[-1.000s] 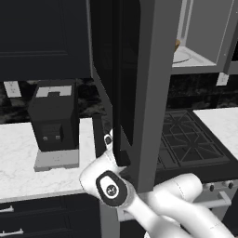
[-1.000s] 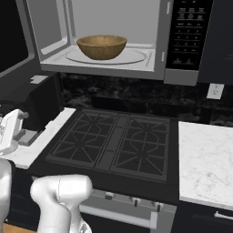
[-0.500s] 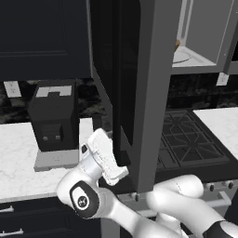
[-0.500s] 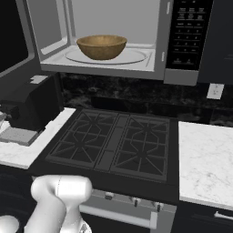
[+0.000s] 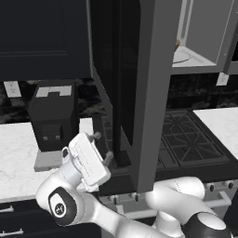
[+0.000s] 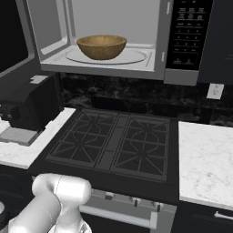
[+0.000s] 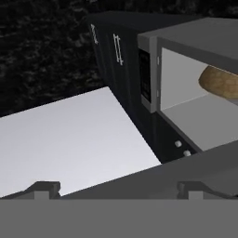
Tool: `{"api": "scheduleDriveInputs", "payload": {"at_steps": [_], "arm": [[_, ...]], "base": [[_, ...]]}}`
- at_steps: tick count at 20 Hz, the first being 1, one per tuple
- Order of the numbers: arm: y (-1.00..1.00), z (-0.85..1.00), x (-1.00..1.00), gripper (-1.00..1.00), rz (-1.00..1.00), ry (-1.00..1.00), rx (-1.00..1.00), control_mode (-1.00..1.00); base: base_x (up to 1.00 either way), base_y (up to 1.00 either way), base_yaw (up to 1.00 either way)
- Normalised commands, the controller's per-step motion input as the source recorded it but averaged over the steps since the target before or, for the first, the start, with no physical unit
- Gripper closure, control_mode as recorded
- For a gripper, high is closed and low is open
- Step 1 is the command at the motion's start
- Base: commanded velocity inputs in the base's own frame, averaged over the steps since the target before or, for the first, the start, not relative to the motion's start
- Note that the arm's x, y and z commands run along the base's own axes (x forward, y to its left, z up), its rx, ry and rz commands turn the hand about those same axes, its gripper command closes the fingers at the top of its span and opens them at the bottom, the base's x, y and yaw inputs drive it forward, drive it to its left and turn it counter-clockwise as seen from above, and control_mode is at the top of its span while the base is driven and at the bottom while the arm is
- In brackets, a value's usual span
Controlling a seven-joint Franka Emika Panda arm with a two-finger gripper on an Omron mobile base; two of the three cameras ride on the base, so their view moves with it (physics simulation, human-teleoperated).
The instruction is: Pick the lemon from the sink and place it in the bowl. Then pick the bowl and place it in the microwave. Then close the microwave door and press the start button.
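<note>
We see the round wooden bowl inside the silver-grey boxy microwave, on its turntable plate. The microwave hangs above the black gas stove. Left of the stove, the black boxy coffee machine stands on the white marble counter.

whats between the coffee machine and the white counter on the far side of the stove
The black gas stove lies between the coffee machine and the white counter, as the right base view shows.
</note>
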Motion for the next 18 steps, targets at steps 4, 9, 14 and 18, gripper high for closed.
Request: {"api": "scheduleDriveInputs", "payload": {"at_steps": [4, 9, 14, 18], "arm": [[0.05, 0.37, 0.00, -1.00, -0.06, 0.00, 0.00, -1.00], [0.00, 0.43, 0.00, -1.00, -0.10, 0.00, 0.00, -1.00], [-0.13, 0.46, -0.14, -1.00, -0.13, 0.00, 0.00, -1.00], [-0.39, 0.42, -0.40, -1.00, -0.09, 0.00, 0.00, -1.00]], "base": [[0.00, 0.00, 0.00], [0.00, 0.00, 0.00], [0.00, 0.00, 0.00], [0.00, 0.00, 0.00]]}}
